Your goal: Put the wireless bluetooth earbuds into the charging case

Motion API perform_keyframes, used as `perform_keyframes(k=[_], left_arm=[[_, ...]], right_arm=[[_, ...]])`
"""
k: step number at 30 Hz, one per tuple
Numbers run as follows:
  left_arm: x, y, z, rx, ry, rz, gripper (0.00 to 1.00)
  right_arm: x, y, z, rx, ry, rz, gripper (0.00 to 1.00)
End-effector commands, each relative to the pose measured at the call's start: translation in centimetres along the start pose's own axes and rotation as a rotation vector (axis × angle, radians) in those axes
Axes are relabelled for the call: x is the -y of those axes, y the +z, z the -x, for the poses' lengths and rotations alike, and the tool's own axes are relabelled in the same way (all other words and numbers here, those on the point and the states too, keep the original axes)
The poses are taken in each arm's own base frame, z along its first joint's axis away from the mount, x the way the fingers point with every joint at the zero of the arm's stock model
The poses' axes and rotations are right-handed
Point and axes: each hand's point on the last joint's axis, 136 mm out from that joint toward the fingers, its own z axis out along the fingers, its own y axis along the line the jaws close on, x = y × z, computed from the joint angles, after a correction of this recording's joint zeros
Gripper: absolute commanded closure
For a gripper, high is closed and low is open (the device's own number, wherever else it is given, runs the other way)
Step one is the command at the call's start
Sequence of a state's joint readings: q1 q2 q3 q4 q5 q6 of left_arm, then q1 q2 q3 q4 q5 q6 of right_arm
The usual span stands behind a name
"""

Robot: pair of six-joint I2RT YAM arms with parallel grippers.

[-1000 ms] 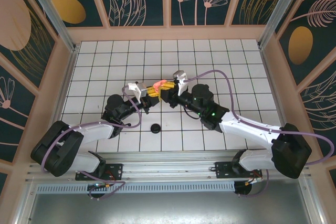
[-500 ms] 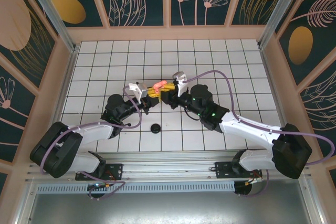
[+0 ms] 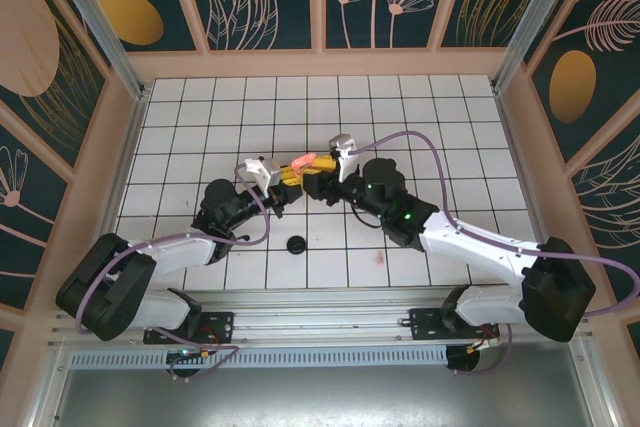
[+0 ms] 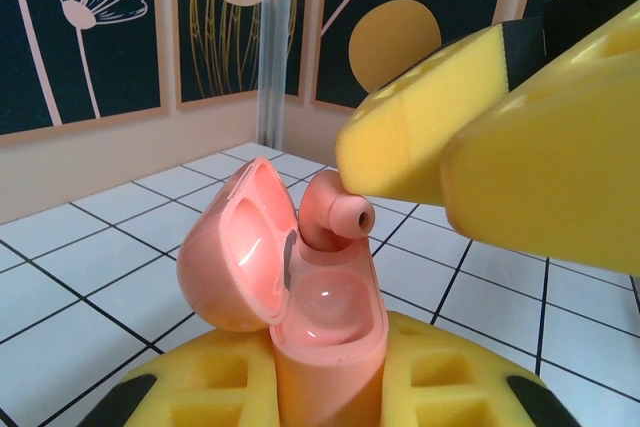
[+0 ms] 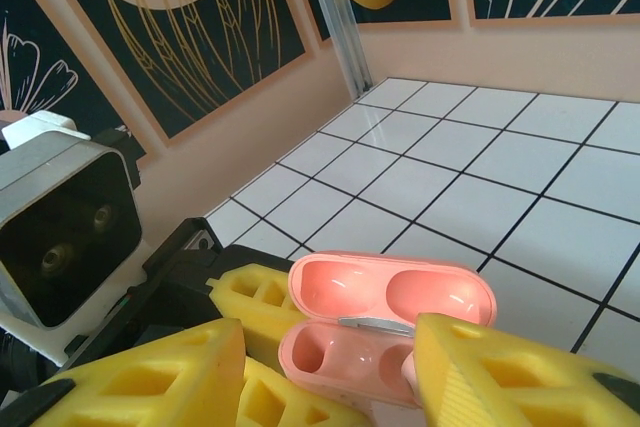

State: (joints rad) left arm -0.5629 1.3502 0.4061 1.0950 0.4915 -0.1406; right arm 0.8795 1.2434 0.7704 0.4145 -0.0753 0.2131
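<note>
Mid-table, between both arms: charging case [image 4: 325, 347], salmon-pink, lid open, pinched upright by left gripper [image 4: 330, 402]. One pink earbud [image 4: 335, 215], stem down in a well, head standing proud, touching right gripper [image 5: 325, 382], whose fingers are spread just above it. Seating push likely falls to the right arm, straight down.

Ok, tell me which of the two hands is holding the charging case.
The left hand: it clamps the open pink charging case by its base. The right hand is open, gripping nothing, beside the earbud in the case.
</note>
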Motion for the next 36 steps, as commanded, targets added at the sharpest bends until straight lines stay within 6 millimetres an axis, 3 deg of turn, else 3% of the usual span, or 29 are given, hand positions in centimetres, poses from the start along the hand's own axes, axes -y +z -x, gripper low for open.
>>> perform_keyframes(k=[1, 7, 12, 15, 20, 23, 26, 29, 36], left_arm=[[0.8, 0.1, 2.7, 0.073, 0.069, -0.030, 0.91], [0.0, 0.0, 1.5, 0.023, 0.070, 0.015, 0.91], [0.0, -0.3, 0.6, -0.001, 0.059, 0.024, 0.91], [-0.1, -0.5, 0.4, -0.009, 0.056, 0.030, 0.90], [-0.2, -0.6, -0.2, -0.034, 0.057, 0.038, 0.91], [-0.2, -0.6, -0.4, -0.041, 0.054, 0.034, 0.90], [-0.1, -0.5, -0.6, -0.048, 0.045, 0.027, 0.91], [0.0, -0.6, -0.7, -0.055, 0.044, 0.025, 0.91], [-0.1, -0.8, -1.0, -0.072, 0.054, 0.036, 0.90]], right_arm=[[0.0, -0.9, 2.7, 0.058, 0.019, -0.028, 0.51], [1.7, -2.5, 2.4, -0.022, 0.130, -0.123, 0.50], [4.0, -5.0, -0.9, -0.157, 0.250, -0.245, 0.51], [4.9, -6.7, -4.4, -0.278, 0.360, -0.326, 0.53], [5.5, -11.7, -13.1, -0.574, 0.575, -0.518, 0.56], [4.0, -14.7, -17.9, -0.745, 0.691, -0.570, 0.57], [2.4, -16.5, -21.6, -0.875, 0.755, -0.593, 0.57], [2.0, -18.4, -24.2, -0.976, 0.769, -0.659, 0.57], [2.3, -20.8, -27.3, -1.093, 0.777, -0.726, 0.56]])
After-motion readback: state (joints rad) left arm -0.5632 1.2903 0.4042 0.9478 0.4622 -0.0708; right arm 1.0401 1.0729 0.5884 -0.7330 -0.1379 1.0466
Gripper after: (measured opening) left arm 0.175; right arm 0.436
